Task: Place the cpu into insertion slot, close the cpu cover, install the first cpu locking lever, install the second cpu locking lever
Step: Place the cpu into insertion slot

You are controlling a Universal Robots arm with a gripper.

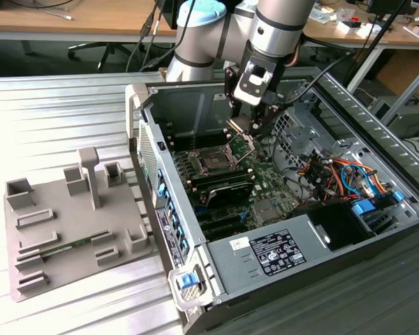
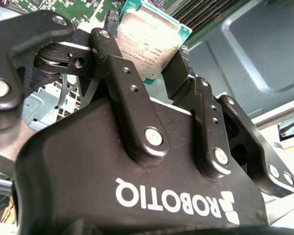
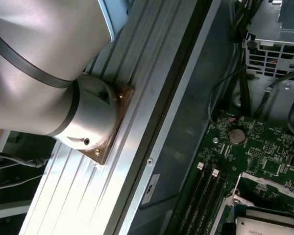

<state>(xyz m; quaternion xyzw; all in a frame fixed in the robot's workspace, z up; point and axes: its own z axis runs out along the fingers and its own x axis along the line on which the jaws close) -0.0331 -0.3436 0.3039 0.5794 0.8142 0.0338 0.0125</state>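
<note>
Looking along the second wrist view, you have the jaws clamped on the cpu (image 2: 148,39), gripping two opposite edges, with its silvery top facing the camera. In the exterior view the jaws hang inside the open computer case (image 1: 160,230) on the counter (image 1: 49,105). They are near the insertion slot (image 1: 213,162), whose cpu cover (image 1: 243,142) seems to stand raised.

Computer case (image 1: 227,276), grey fixture (image 1: 63,209) on table (image 1: 56,112)

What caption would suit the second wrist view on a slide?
The gripper shut on the cpu, its silvery top toward the camera, green board behind.
</note>
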